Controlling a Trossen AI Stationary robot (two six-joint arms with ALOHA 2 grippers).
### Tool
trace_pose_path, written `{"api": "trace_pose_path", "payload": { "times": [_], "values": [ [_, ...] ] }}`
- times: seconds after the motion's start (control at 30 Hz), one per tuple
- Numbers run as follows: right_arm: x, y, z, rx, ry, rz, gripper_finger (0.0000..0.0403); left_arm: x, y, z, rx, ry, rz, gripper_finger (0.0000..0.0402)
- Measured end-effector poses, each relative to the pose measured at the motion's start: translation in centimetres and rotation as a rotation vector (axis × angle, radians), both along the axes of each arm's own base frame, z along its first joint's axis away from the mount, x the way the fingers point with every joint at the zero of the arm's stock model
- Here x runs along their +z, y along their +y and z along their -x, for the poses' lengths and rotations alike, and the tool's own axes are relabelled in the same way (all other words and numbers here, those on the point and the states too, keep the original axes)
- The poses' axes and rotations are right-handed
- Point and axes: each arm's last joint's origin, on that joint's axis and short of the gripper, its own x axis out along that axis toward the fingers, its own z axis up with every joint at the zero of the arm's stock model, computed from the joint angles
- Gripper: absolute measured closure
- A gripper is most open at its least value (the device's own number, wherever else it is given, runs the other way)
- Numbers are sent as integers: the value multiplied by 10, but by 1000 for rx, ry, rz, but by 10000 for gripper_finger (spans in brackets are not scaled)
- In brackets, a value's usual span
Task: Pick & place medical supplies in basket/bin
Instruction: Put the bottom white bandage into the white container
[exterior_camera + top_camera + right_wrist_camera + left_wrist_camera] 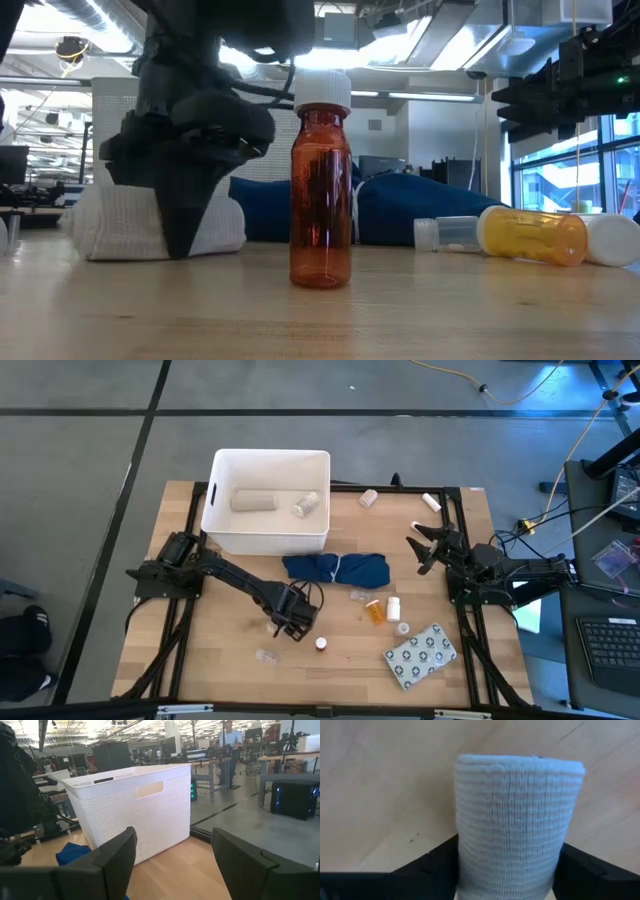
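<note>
A white gauze roll (515,810) lies on its side on the wooden table (230,660), near the front centre. My left gripper (295,622) stands over it, pointing down, shut on it; the high view hides the roll under the gripper. The white tub (270,455) stands at the table's far left and holds another gauze roll (253,501) and a small vial (305,505). My right gripper (425,550) hovers open over the table's right side and touches nothing. An orange bottle with a white cap (320,190) stands upright just right of the left gripper. My left gripper pinches the gauze roll across its middle (470,855), one finger (432,867) on each long side. The fingers come from above, pointing down, and lie across the roll. In the low view the roll (105,225) rests on the table beside the fingertips (185,235).
A dark blue cloth (337,569) lies in front of the tub. Right of centre lie a yellow-orange pill bottle (373,610), white vials (393,607) and a grey dotted blister pack (420,655). A clear vial (265,656) lies near the front edge. Two more vials (368,498) lie at the far edge.
</note>
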Motion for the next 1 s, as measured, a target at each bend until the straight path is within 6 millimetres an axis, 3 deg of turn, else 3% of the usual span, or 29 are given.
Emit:
{"api": "trace_pose_path", "payload": {
  "times": [0.1, 0.3, 0.47, 0.67, 0.77, 0.87, 1.0],
  "values": [
    [0, 0, 0, -1, 8, 11, 146, 10, -2, -2, -51, -34, 7, 203],
    [0, 0, 0, -1, 5, 7, 146, 68, 1, 0, -164, -205, 34, 263],
    [0, 0, 0, -1, 5, 7, 146, 147, 16, 11, -248, -483, -19, 273],
    [0, 0, 0, -1, 5, 8, 146, 243, 55, 45, -306, -802, -371, 266],
    [0, 0, 0, -2, 7, 9, 146, 276, 80, 67, -279, -850, -592, 266],
    [0, 0, 0, -13, 5, 6, 146, 297, 109, 89, -254, -805, -762, 267],
    [0, -1, 1, -54, 5, 3, 146, 299, 152, 110, -244, -615, -862, 267]
  ]
}}
